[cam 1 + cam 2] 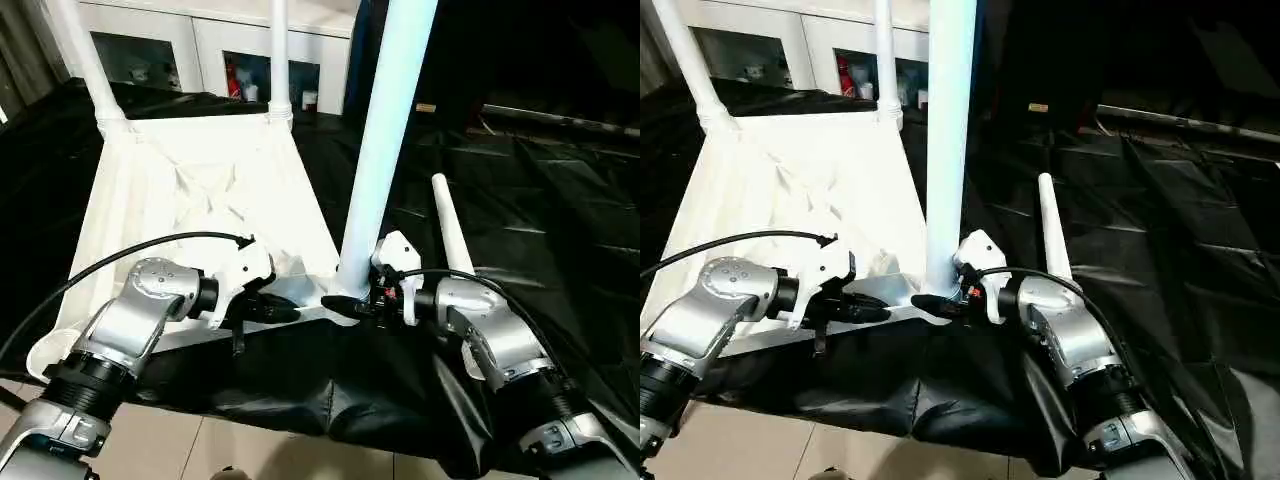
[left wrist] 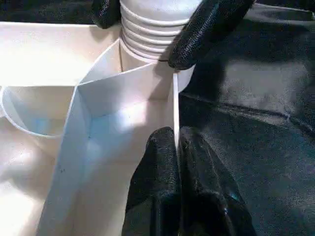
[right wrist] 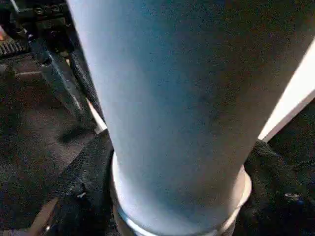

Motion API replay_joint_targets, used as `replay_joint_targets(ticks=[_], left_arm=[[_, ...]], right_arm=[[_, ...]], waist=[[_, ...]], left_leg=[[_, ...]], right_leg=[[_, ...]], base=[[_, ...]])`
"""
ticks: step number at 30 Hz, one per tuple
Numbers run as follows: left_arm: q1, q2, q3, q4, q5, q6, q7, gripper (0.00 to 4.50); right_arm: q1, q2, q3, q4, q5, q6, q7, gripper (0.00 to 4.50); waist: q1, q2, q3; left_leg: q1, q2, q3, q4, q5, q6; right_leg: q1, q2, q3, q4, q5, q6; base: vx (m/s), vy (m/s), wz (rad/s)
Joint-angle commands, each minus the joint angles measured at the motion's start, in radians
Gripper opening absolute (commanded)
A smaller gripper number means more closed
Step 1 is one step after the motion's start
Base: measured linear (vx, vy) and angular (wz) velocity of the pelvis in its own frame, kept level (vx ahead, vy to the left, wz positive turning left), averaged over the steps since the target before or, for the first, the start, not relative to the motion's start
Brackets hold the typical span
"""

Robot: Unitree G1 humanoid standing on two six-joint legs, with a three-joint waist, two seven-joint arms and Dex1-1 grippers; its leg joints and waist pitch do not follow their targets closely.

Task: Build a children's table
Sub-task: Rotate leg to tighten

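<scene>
The children's table top [image 1: 200, 190] lies underside up on the black cloth, with two white legs [image 1: 85, 55] [image 1: 279, 50] standing in its far corners. A third leg [image 1: 385, 150] stands upright in the near right corner socket. My right gripper [image 1: 350, 302] is at that leg's ribbed base [image 2: 147, 29], and its black fingers [image 2: 206, 29] press on both sides. My left gripper [image 1: 290, 313] is shut on the top's thin near rim [image 2: 174, 113], just left of that socket. A fourth leg [image 1: 450, 230] lies loose on the cloth to the right.
The black-draped table [image 1: 560, 200] ends close in front of me, with tiled floor [image 1: 250, 450] below its edge. A white cabinet with glass doors [image 1: 200, 50] stands behind. The top's near left corner socket [image 1: 45, 355] overhangs the cloth edge.
</scene>
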Motion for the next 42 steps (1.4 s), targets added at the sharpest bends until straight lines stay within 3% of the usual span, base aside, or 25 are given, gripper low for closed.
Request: replay_joint_targets(ticks=[1,4,7,10,11,14,15,19,23,29,30,32,34,40,42], left_arm=[[-0.015,-0.031,0.031,-0.029,-0.037,-0.032,0.011,0.0],[-0.024,-0.058,0.043,0.008,-0.016,-0.031,0.082,0.0],[-0.047,-0.115,0.054,0.062,0.019,-0.023,0.202,0.0],[-0.07,-0.162,0.055,0.092,0.047,0.011,0.3,0.0],[-0.09,-0.198,0.054,0.118,0.073,0.034,0.378,0.0],[-0.124,-0.266,0.061,0.161,0.109,0.084,0.515,0.0],[-0.133,-0.289,0.066,0.169,0.118,0.1,0.559,0.0],[-0.142,-0.35,0.056,0.154,0.138,0.121,0.62,0.0],[-0.132,-0.345,0.052,0.15,0.138,0.121,0.613,0.0],[-0.125,-0.323,0.062,0.155,0.143,0.109,0.614,0.0],[-0.119,-0.309,0.061,0.152,0.138,0.093,0.585,0.0],[-0.112,-0.288,0.059,0.148,0.132,0.069,0.552,0.0],[-0.102,-0.266,0.062,0.142,0.116,0.037,0.507,0.0],[-0.077,-0.202,0.061,0.142,0.088,-0.022,0.398,0.0],[-0.05,-0.153,0.052,0.106,0.046,-0.054,0.276,0.0]], right_arm=[[0.014,0.017,-0.036,0.046,0.004,-0.005,-0.066,2.78],[0.01,0.062,-0.08,0.118,0.011,-0.012,-0.166,2.77],[-0.016,0.146,-0.142,0.226,0.021,-0.025,-0.348,2.77],[-0.049,0.198,-0.162,0.316,0.001,-0.058,-0.487,2.76],[-0.077,0.233,-0.18,0.378,-0.002,-0.077,-0.58,2.76],[-0.13,0.292,-0.221,0.481,0.006,-0.106,-0.731,2.76],[-0.147,0.307,-0.234,0.511,0.011,-0.116,-0.763,2.76],[-0.204,0.348,-0.25,0.586,0.006,-0.147,-0.832,2.76],[-0.233,0.364,-0.25,0.623,-0.001,-0.17,-0.814,2.76],[-0.264,0.373,-0.228,0.665,-0.035,-0.231,-0.738,2.76],[-0.27,0.37,-0.238,0.65,-0.013,-0.25,-0.681,3.11],[-0.27,0.358,-0.243,0.616,0.008,-0.263,-0.623,3.32],[-0.263,0.334,-0.239,0.571,0.018,-0.252,-0.572,3.54],[-0.218,0.246,-0.182,0.448,0.017,-0.188,-0.368,3.68],[-0.165,0.182,-0.135,0.344,0.018,-0.154,-0.222,3.68]], waist=[[-0.004,0.01,-0.069],[-0.007,0.01,-0.068],[-0.017,0.011,-0.062],[-0.021,0.012,-0.063],[-0.024,0.017,-0.064],[-0.022,0.011,-0.065],[-0.021,0.014,-0.065],[-0.018,0.008,-0.07],[-0.018,0.007,-0.07],[-0.023,0.007,-0.068],[-0.024,0.006,-0.068],[-0.025,0.007,-0.069],[-0.027,0.001,-0.07],[-0.025,0.009,-0.072],[-0.019,0.01,-0.071]], left_leg=[[0.001,0.018,0.003,-0.066,-0.131,0.017],[0.001,0.017,0.003,-0.066,-0.145,0.008],[0.001,0.016,0.001,-0.071,-0.182,-0.009],[0.002,0.016,-0.002,-0.071,-0.192,-0.022],[0.005,0.017,-0.001,-0.071,-0.196,-0.028],[0.007,0.015,0.0,-0.07,-0.197,-0.029],[0.005,0.015,0.0,-0.069,-0.196,-0.029],[0.0,0.014,0.0,-0.067,-0.173,-0.012],[-0.002,0.013,0.002,-0.066,-0.153,0.005],[-0.001,0.013,0.002,-0.067,-0.188,0.004],[-0.003,0.013,0.001,-0.067,-0.184,0.006],[-0.005,0.013,0.001,-0.066,-0.176,0.015],[-0.005,0.013,0.002,-0.066,-0.165,0.029],[-0.003,0.019,0.003,-0.063,-0.107,0.052],[-0.002,0.016,0.003,-0.063,-0.11,0.055]], right_leg=[[0.067,-0.066,0.061,-0.066,-0.118,-0.187],[0.067,-0.067,0.061,-0.069,-0.152,-0.18],[0.063,-0.07,0.06,-0.083,-0.261,-0.15],[0.064,-0.071,0.06,-0.086,-0.308,-0.134],[0.057,-0.072,0.062,-0.084,-0.303,-0.139],[0.059,-0.069,0.06,-0.087,-0.301,-0.131],[0.058,-0.069,0.06,-0.083,-0.286,-0.13],[0.062,-0.068,0.059,-0.076,-0.219,-0.128],[0.063,-0.066,0.059,-0.073,-0.177,-0.133],[0.06,-0.069,0.058,-0.081,-0.249,-0.125],[0.062,-0.068,0.058,-0.079,-0.242,-0.125],[0.064,-0.068,0.058,-0.078,-0.223,-0.131],[0.064,-0.067,0.058,-0.078,-0.207,-0.137],[0.066,-0.065,0.059,-0.061,-0.089,-0.189],[0.071,-0.065,0.06,-0.064,-0.088,-0.191]], base=[[0.0,0.0,0.0],[0.0,0.0,0.0],[0.0,0.0,0.0],[0.0,0.0,0.0],[0.0,0.0,0.0],[0.0,0.0,0.0],[0.0,0.0,0.0],[0.0,0.0,0.0],[0.0,0.0,0.0],[0.0,0.0,0.0],[0.0,0.0,0.0],[0.0,0.0,0.0],[0.0,0.0,0.0],[0.0,0.0,0.0],[0.0,0.0,0.0]])
